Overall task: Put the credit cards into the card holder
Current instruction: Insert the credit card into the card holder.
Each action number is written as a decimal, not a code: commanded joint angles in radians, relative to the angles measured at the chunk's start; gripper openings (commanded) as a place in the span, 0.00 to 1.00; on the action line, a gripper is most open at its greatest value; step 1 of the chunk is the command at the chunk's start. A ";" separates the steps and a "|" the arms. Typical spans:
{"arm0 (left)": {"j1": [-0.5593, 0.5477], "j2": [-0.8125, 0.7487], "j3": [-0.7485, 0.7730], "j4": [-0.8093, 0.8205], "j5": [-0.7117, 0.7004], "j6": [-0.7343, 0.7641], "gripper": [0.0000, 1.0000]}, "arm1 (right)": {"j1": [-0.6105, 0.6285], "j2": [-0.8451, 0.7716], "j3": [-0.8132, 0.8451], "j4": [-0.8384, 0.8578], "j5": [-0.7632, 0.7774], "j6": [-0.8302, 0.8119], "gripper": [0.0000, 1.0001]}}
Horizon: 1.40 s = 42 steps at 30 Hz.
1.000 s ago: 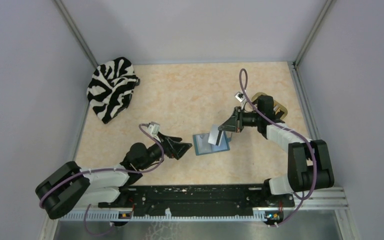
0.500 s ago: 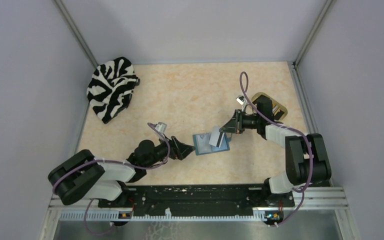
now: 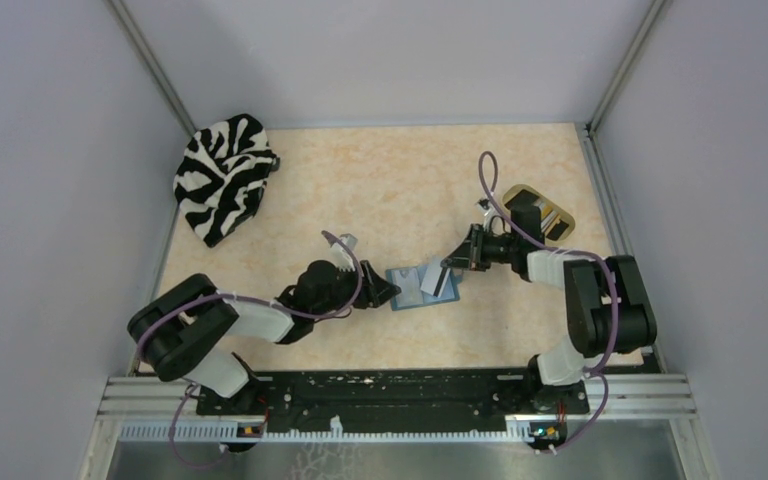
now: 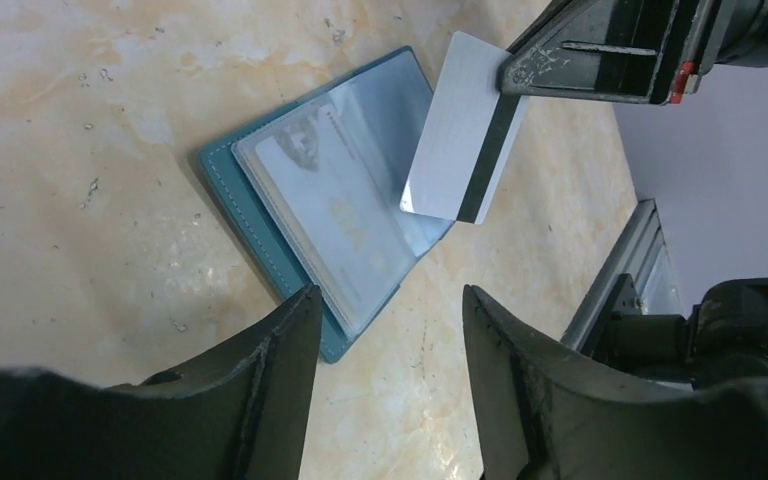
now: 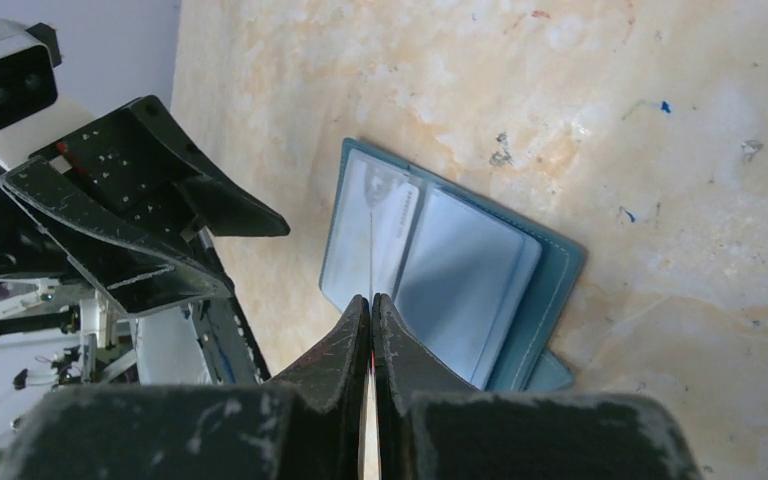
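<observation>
one credit card (image 4: 332,205) is apparently sitting pocketed; right gripper (image 5: 372,300) is pinching a pale card (image 4: 455,135) over the card holder (image 4: 222,172); left gripper (image 4: 388,298) is gaping, empty.

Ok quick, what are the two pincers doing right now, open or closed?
Left pincer: open, holding nothing.
Right pincer: closed on a pale credit card.

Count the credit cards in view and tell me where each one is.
2. The black-striped card is pinched in the right gripper over the open card holder; a pale card sits inside its clear pocket. More may be hidden.
</observation>
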 commanded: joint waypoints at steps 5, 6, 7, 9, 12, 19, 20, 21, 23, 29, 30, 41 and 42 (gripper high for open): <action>-0.002 0.050 0.109 -0.224 -0.028 0.039 0.50 | -0.010 0.067 0.030 0.004 0.019 -0.010 0.00; -0.002 0.055 0.114 -0.235 -0.029 0.044 0.49 | -0.010 0.072 0.030 0.004 0.018 -0.009 0.00; -0.002 0.060 0.119 -0.242 -0.028 0.049 0.49 | -0.010 0.078 0.032 0.004 0.017 -0.009 0.00; -0.002 0.076 0.132 -0.257 -0.027 0.057 0.49 | -0.009 0.088 0.035 0.002 0.014 -0.009 0.00; -0.002 0.104 0.156 -0.296 -0.030 0.068 0.49 | -0.010 0.106 0.040 0.003 0.003 -0.007 0.00; -0.002 0.155 0.197 -0.365 -0.047 0.089 0.50 | -0.003 0.141 0.057 0.001 -0.022 -0.014 0.00; -0.002 0.161 0.202 -0.373 -0.049 0.092 0.49 | 0.002 0.146 0.062 0.000 -0.027 -0.018 0.00; -0.002 0.165 0.207 -0.381 -0.051 0.095 0.48 | 0.008 0.155 0.068 -0.004 -0.031 -0.020 0.00; -0.002 0.172 0.217 -0.399 -0.058 0.101 0.47 | 0.017 0.161 0.081 -0.019 -0.031 -0.034 0.00; -0.002 0.183 0.245 -0.436 -0.076 0.119 0.47 | 0.038 0.191 0.107 -0.061 -0.017 -0.036 0.00; -0.002 0.187 0.249 -0.440 -0.077 0.123 0.47 | 0.040 0.198 0.115 -0.080 -0.008 -0.042 0.00; -0.002 0.211 0.279 -0.460 -0.071 0.151 0.46 | 0.077 0.261 0.190 -0.229 0.031 -0.100 0.00; -0.002 0.211 0.283 -0.463 -0.071 0.153 0.46 | 0.083 0.264 0.194 -0.245 0.035 -0.099 0.00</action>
